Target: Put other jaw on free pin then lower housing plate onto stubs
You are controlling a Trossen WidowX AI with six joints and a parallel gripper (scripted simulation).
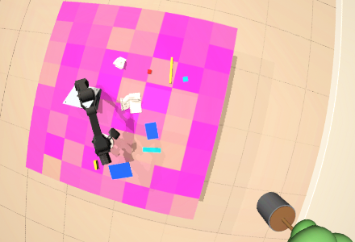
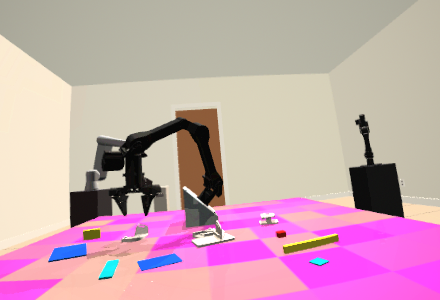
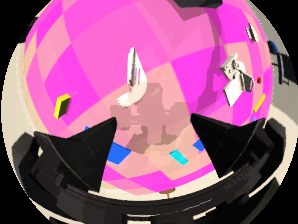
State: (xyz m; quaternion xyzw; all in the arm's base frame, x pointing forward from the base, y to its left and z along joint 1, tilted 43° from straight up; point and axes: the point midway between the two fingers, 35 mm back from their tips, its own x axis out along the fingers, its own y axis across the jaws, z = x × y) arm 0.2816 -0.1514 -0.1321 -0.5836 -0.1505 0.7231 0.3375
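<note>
My gripper [image 2: 134, 214] [image 3: 154, 119] is wide open and empty, pointing down above the table. A loose white curved piece [image 2: 142, 229] [image 3: 140, 89], which looks like the free jaw, lies below it; the arm partly hides it in the top view. The white base assembly [image 1: 136, 104] [image 2: 215, 240] [image 3: 231, 95] stands apart from the gripper, with a raised part on it. Its pins and gear teeth are too small to tell. Another small white part [image 1: 119, 62] [image 2: 268, 218] [image 3: 251, 32], likely the housing plate, lies farther away, off the base.
Blue plates [image 1: 152, 131] [image 1: 120, 170], a cyan bar [image 1: 152, 150] and a yellow block [image 1: 96, 164] lie around the gripper's side of the table. A red cube [image 1: 149, 72], a long yellow bar [image 1: 171, 70] and a cyan square [image 1: 185, 79] lie beyond the base assembly.
</note>
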